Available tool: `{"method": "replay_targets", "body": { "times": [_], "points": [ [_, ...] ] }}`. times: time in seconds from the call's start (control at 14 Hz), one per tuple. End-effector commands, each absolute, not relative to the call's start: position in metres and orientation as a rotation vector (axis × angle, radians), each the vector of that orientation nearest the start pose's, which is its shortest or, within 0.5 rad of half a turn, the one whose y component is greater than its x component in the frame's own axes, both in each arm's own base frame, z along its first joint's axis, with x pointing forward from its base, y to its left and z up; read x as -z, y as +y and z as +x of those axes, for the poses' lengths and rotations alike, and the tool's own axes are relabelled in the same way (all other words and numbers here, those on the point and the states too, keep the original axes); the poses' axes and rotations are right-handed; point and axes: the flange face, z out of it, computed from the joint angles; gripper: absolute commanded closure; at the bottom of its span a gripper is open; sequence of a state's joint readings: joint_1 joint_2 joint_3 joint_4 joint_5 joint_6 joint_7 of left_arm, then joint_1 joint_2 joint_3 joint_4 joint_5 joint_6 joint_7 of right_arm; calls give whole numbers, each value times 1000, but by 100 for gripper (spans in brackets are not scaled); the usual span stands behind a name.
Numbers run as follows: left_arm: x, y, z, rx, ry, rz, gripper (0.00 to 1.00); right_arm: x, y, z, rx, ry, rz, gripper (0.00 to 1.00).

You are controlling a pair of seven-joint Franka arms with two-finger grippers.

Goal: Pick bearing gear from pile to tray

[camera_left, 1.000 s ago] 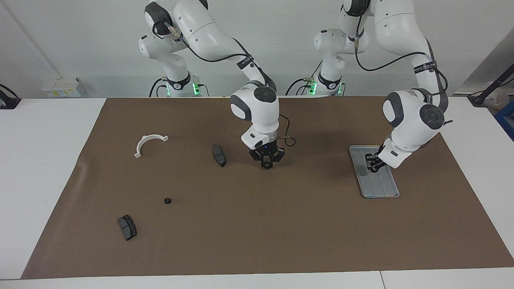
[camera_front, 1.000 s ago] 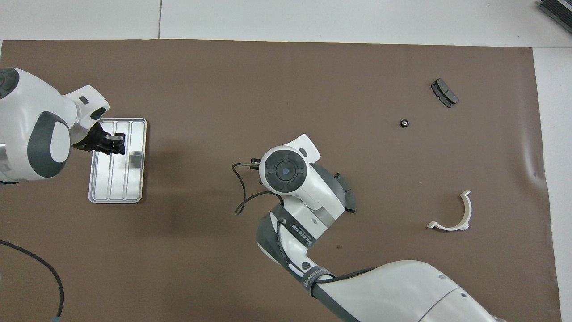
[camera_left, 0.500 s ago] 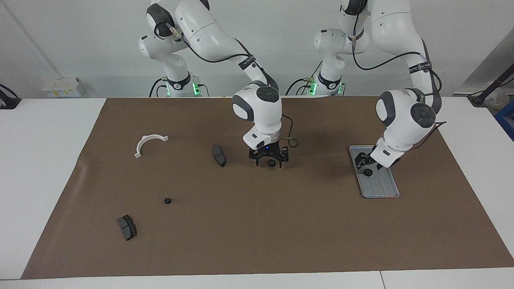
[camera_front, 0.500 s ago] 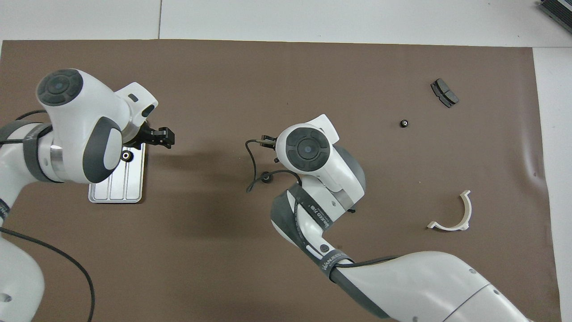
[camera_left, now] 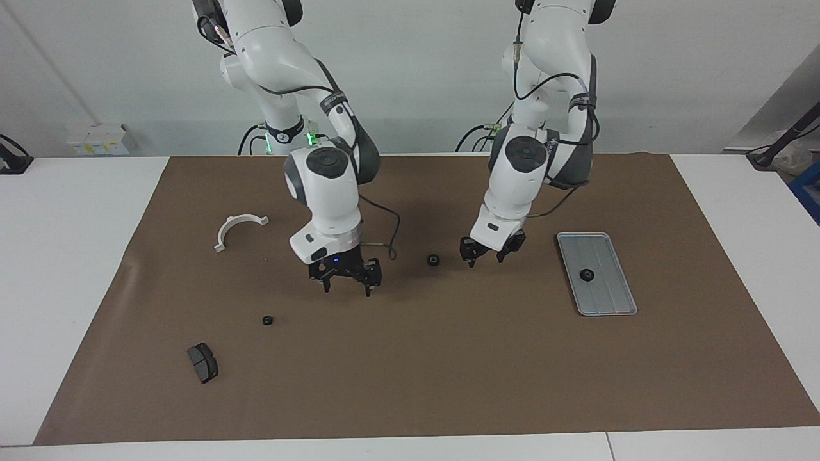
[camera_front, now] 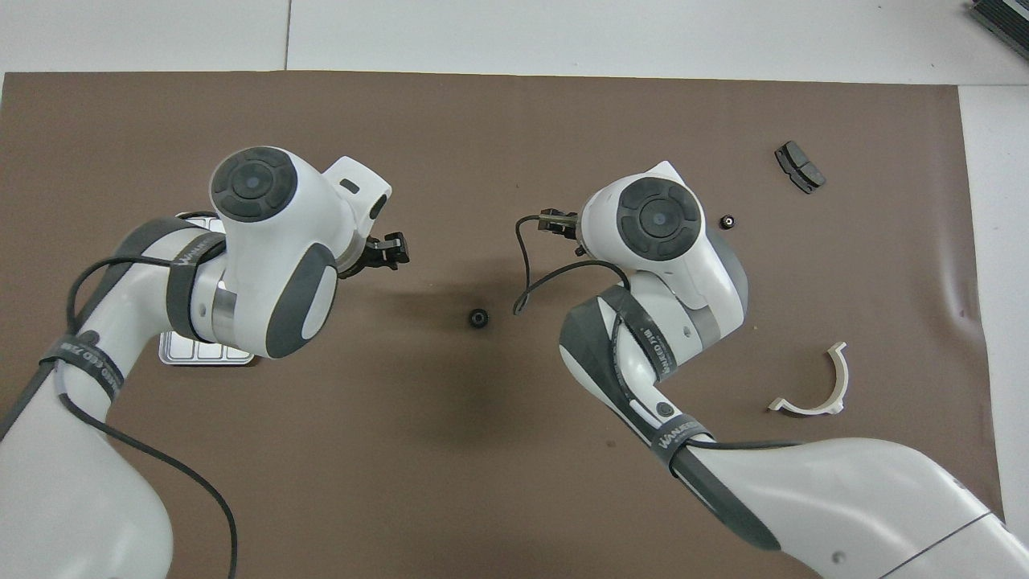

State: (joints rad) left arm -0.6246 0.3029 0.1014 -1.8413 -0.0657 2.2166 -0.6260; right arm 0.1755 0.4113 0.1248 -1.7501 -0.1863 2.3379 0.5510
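**Mid-mat gear sits just beside left gripper; 1 gear already in tray**

Landmark = the mid-mat gear (camera_left: pixel 434 259), a small black round part lying flat on the brown mat (camera_left: pixel 448 371) of the bench.

Left gripper (camera_left: pixel 490 251) hangs just beside this gear, toward the left arm's end, low over the mat, not touching. Fingers spread apart, nothing between them. Right gripper (camera_left: pixel 346 279) is toward the right arm's end from the gear, clearly less close, also low; fingers spread wide, empty. So left arm is the nearer 1, and prob. the 1 to take it: a short sideways shift, then down. Gear is round, no long axis, so wrist turn shouldn't matter.

Tray (camera_left: pixel 615 301) lies well apart from the gear, toward the left arm's end; 1 gear in tray (camera_left: pixel 585 275) rests on its floor.

A 2nd loose gear (camera_left: pixel 268 319) lies toward the right arm's end. Near that one: a dark pad (camera_left: pixel 202 362) and a white half-ring bracket (camera_left: pixel 238 229).

Hidden: in overhead view the left arm covers most of the tray, and the right wrist covers its own gripper. A 2nd pad isn't visible anywhere.
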Motion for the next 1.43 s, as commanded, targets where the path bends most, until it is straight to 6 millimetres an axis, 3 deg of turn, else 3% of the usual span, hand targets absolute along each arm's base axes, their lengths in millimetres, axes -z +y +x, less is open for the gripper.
{"method": "replay_targets", "body": {
  "times": [0.0, 0.21, 0.36, 0.5, 1.0, 1.21, 1.36],
  "points": [
    [-344, -353, 538, 135, -249, -3204, 28, -349, 145, 652, 309, 166, -3154, 0],
    [-336, -360, 530, 129, -223, -3203, 32, -330, 94, 662, 269, 126, -3172, 0],
    [-326, -365, 522, 103, -204, -3193, 35, -321, 82, 664, 241, 131, -3150, 2],
    [-304, -382, 509, 75, -161, -3180, 35, -311, 66, 668, 210, 167, -3121, 20],
    [-294, -384, 503, 52, -233, -3164, 43, -287, 58, 670, 229, 175, -3102, 32],
    [-293, -386, 499, 40, -225, -3161, 64, -288, 56, 667, 194, 177, -3111, 41],
    [-293, -385, 499, 38, -225, -3160, 76, -288, 54, 666, 183, 182, -3113, 56]
  ]
}}
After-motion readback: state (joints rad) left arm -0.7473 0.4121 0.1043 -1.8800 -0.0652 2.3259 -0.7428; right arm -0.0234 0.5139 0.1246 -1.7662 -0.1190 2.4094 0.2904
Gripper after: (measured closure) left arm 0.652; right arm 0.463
